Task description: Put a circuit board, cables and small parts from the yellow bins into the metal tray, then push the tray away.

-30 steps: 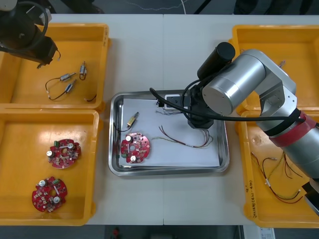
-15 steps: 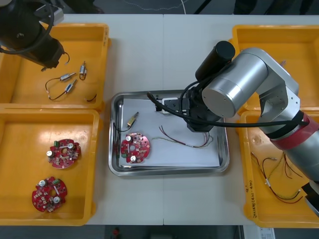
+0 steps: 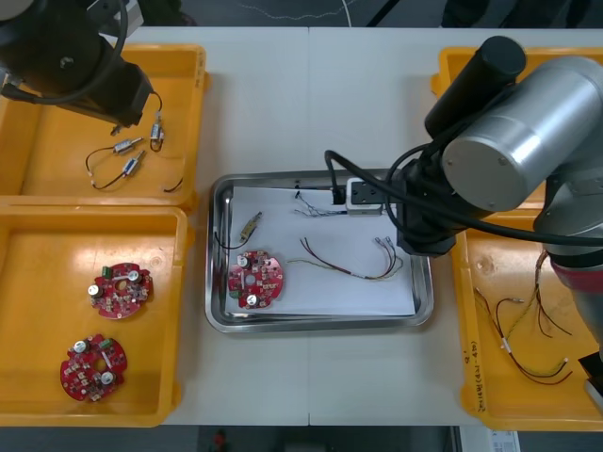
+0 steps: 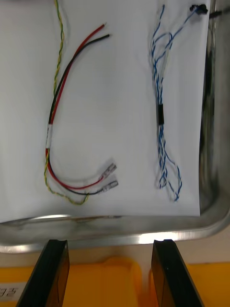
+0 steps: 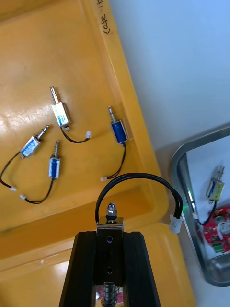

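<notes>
A: Status of loading?

B: Found one round red circuit board (image 3: 255, 279) inside the shiny metal tray (image 3: 311, 325), on its white liner (image 3: 358, 297), toward the near left corner. Noted a small yellowish metal part (image 3: 250, 226) just beyond it, nearer the tray's far left corner. Logged a red, black and yellow cable bundle (image 4: 62, 110) and a twisted blue and white cable (image 4: 163, 120) toward the tray's right edge, side by side and not touching.

A: Right claw?

B: Observed the right gripper (image 4: 110, 249) spread wide, with nothing between its fingers. Placed it at the tray's right rim, over the edge of a right-side yellow bin (image 4: 96, 288). Judged the cable step complete.

A: Left claw?

B: Observed the left gripper (image 5: 110, 237) clamped on a small silver metal part (image 5: 109, 223) with a looped black lead. Placed it raised above the far left yellow bin (image 3: 193, 113), toward that bin's tray-side edge. Counted four similar parts (image 5: 60, 112) on that bin's floor.

A: Outstanding?

B: Judged two items pending. First, carrying the held part across and setting it on the liner. Second, pushing the tray away. Located the tray at the middle of the table (image 3: 311, 104), between the bins, and marked it not yet pushed.
</notes>
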Tool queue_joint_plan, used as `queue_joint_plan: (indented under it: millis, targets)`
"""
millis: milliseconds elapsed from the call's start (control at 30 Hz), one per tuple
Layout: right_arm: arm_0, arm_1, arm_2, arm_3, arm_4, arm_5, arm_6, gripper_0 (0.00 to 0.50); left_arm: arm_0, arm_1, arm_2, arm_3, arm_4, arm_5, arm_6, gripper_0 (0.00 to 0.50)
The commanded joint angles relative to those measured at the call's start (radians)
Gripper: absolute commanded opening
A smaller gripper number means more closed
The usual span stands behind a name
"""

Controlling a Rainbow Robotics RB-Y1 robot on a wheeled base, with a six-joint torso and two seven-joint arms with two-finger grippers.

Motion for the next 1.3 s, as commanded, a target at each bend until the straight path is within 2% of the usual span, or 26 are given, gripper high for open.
queue_joint_plan:
  millis: [33, 333, 633, 833, 1167, 1300]
  targets:
    - [0.048, 0.012, -0.131, -0.101, -0.006, 0.019, -0.018, 0.5, 0.002, 0.003, -0.05, -0.069, 0.013, 0.007, 0.062, 0.002]
    - [0.154, -0.004, -0.329, -0.225, -0.015, 0.019, -0.056, 0.5, -0.001, -0.031, -0.153, -0.139, 0.05, 0.007, 0.189, 0.001]
    - [0.288, -0.039, -0.447, -0.348, -0.032, 0.019, -0.266, 0.5, -0.025, -0.077, -0.267, -0.153, 0.08, 0.007, 0.313, 0.002]
    - [0.369, -0.054, -0.536, -0.392, -0.047, 0.019, -0.392, 0.5, -0.039, -0.117, -0.353, -0.153, 0.088, -0.049, 0.387, 0.001]
    - [0.417, -0.059, -0.645, -0.392, -0.049, 0.019, -0.539, 0.5, -0.059, -0.145, -0.474, -0.128, 0.085, -0.145, 0.417, 0.001]
    - [0.453, -0.06, -0.673, -0.392, -0.006, 0.019, -0.595, 0.5, -0.07, -0.158, -0.53, -0.081, 0.08, -0.199, 0.421, 0.001]
